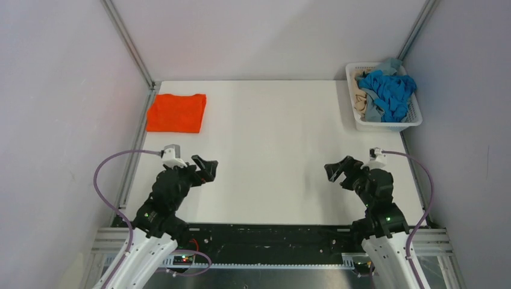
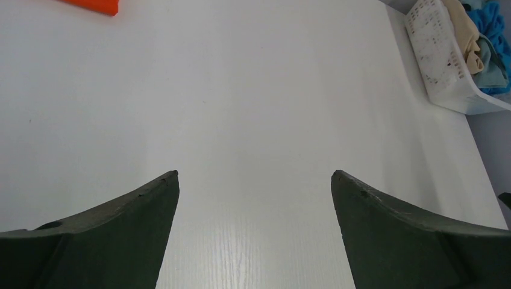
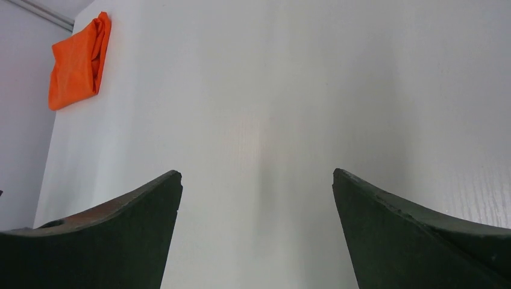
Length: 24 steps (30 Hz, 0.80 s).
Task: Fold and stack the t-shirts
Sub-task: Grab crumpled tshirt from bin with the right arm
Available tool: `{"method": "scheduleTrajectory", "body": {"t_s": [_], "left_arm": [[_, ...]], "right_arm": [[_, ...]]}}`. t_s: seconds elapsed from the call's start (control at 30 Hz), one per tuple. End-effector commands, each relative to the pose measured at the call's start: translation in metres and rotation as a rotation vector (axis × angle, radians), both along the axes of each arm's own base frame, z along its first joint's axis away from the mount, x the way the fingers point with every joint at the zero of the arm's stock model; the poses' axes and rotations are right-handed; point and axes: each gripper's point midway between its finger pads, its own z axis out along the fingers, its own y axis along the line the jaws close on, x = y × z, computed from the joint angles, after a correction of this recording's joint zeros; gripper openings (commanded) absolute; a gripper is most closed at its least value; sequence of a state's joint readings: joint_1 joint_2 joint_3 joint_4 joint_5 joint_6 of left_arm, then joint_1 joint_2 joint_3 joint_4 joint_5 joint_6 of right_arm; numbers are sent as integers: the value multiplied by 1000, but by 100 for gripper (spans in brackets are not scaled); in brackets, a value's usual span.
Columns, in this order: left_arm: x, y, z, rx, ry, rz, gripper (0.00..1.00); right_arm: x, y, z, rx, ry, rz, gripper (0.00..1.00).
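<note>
we are looking down on a white desk (image 1: 271, 150) that is showing a faint wood grain and catching a soft, even sheen. plain pale grey panels are closing it in: a back wall (image 1: 271, 36), a left wall (image 1: 60, 108) and a right wall (image 1: 470, 120). a left strut (image 1: 128, 42) and a right strut (image 1: 419, 27) of bare metal are running along the far corners. a black rail (image 1: 271, 232) is lying along the near edge, with a silver frame (image 1: 271, 268) just below it.

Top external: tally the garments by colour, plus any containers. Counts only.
White basket: 1
Orange t-shirt, folded: 1
Blue garment, in basket: 1
Pale teal garment, in basket: 1
Beige garment, in basket: 1
Total: 5 (the basket pile is bunched; more may be hidden)
</note>
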<state>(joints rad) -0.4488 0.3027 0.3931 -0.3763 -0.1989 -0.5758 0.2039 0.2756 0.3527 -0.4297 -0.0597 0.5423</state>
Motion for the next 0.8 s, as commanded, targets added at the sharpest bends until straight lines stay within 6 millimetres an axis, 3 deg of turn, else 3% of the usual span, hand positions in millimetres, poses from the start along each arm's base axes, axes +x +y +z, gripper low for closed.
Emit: {"method": "scheduleTrajectory", "body": {"t_s": [0.0,0.1,0.2,0.33,0.37,0.4,0.43,0.47,0.57,0.77], "left_arm": [[5,-1,20,-16,-44,7,100],[8,-1,22,-13,-41,13,100],[12,-3,21,-11,-32,13,100],[17,0,16,3,-12,44,100],[19,0,14,8,-4,49,100],[20,1,13,11,-4,56,100],[20,2,13,13,-1,59,100],[21,2,11,16,3,62,100],[24,3,7,26,12,74,100],[28,6,-1,53,33,94,100]], "right_arm": [[16,-2,53,35,-129,-40,100],[29,-2,77,24,-157,-47,100],[61,-16,100,-60,-125,-133,100],[114,-61,120,-210,-35,-326,100],[125,-67,138,-210,-53,-348,100],[142,-82,124,-240,3,-377,100],[153,-87,140,-236,-20,-382,100],[169,-107,127,-251,22,-422,100],[212,-132,132,-254,21,-414,100],[272,-195,125,-331,115,-484,100]]}}
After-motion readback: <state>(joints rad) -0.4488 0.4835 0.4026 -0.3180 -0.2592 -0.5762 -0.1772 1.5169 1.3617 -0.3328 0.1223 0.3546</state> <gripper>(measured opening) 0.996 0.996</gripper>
